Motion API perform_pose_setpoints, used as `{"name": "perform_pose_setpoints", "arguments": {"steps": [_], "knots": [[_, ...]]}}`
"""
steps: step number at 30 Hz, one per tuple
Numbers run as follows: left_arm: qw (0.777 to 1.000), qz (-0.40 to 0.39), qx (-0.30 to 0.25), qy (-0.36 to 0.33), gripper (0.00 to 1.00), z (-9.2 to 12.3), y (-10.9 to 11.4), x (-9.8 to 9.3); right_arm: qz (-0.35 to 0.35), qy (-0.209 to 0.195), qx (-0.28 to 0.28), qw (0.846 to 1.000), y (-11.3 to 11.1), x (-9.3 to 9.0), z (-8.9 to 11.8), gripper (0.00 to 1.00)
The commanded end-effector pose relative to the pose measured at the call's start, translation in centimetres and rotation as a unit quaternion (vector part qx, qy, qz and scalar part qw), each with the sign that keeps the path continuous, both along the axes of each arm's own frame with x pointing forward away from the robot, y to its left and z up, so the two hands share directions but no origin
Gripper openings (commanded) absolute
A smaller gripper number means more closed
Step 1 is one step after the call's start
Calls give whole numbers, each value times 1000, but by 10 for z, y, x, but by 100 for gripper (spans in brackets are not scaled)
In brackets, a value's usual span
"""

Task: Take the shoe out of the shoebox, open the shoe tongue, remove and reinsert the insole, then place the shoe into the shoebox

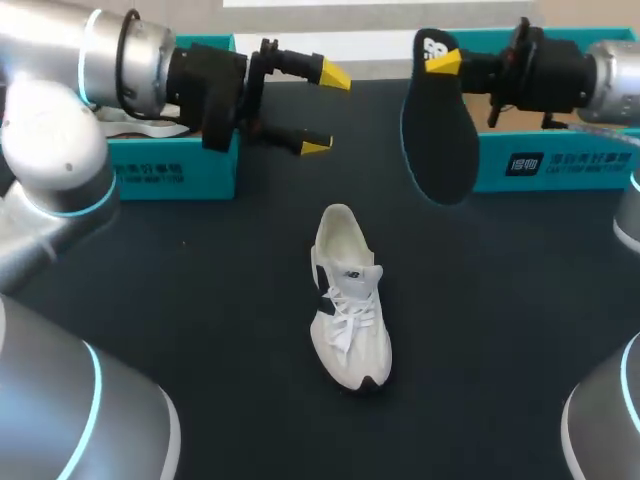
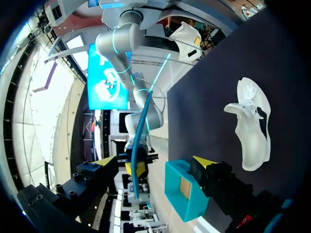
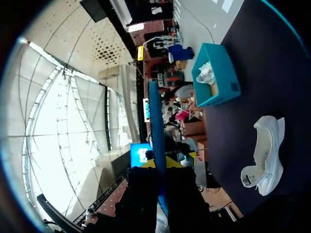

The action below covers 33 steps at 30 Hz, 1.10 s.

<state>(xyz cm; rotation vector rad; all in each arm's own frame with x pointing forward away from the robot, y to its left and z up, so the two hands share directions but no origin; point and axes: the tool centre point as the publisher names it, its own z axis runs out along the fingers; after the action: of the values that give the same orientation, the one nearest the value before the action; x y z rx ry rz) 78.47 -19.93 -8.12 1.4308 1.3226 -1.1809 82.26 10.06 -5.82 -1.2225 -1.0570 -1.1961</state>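
The white shoe (image 1: 347, 297) lies on the dark table (image 1: 200, 300) near the middle, laces up; it also shows in the wrist views (image 2: 252, 127) (image 3: 268, 154). My right gripper (image 1: 445, 62) (image 3: 164, 162) is shut on the heel end of the black insole (image 1: 440, 135), which hangs in the air above the table's back right. Seen edge-on, the insole (image 3: 156, 131) is a thin blue-edged strip. My left gripper (image 1: 322, 110) (image 2: 154, 164) stands wide open and empty at the back, left of the insole (image 2: 141, 141), above the table.
One teal shoebox (image 1: 175, 165) (image 3: 216, 75) with another white shoe inside stands at the back left under my left arm. Another teal box (image 1: 560, 160) (image 2: 187, 191) stands at the back right behind the insole.
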Motion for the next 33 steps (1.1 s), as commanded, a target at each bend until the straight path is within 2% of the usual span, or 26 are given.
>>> {"name": "perform_pose_setpoints", "arguments": {"steps": [1, 13, 20, 22, 23, 24, 26, 29, 31, 33], "knots": [[999, 8, -48, -1, 100, -1, -6, -4, 49, 13, -9, 999, 13, 22, -5, 0], [995, 19, -89, -29, 100, 4, -45, -10, 75, 27, -6, 997, 33, 29, -13, 0], [994, 29, -98, -45, 100, 3, -67, 0, 82, 23, -9, 996, 41, 28, -12, 0], [993, 34, -99, -48, 91, 3, -72, 4, 81, 22, -9, 996, 43, 27, -12, 0], [993, 34, -99, -48, 83, 3, -73, 5, 79, 21, -7, 997, 43, 27, -13, 0], [993, 35, -99, -48, 71, 3, -74, 6, 77, 20, -6, 997, 44, 27, -13, 0], [993, 36, -99, -48, 56, 2, -76, 8, 74, 19, -5, 997, 45, 26, -13, 0], [993, 42, -95, -54, 48, -3, -83, 12, 78, 19, -7, 997, 48, 26, -13, 0], [993, 46, -93, -60, 39, -5, -86, 13, 76, 19, -9, 997, 49, 25, -14, 0], [993, 48, -94, -58, 9, -6, -88, 13, 75, 18, -9, 997, 50, 24, -13, 0]]}}
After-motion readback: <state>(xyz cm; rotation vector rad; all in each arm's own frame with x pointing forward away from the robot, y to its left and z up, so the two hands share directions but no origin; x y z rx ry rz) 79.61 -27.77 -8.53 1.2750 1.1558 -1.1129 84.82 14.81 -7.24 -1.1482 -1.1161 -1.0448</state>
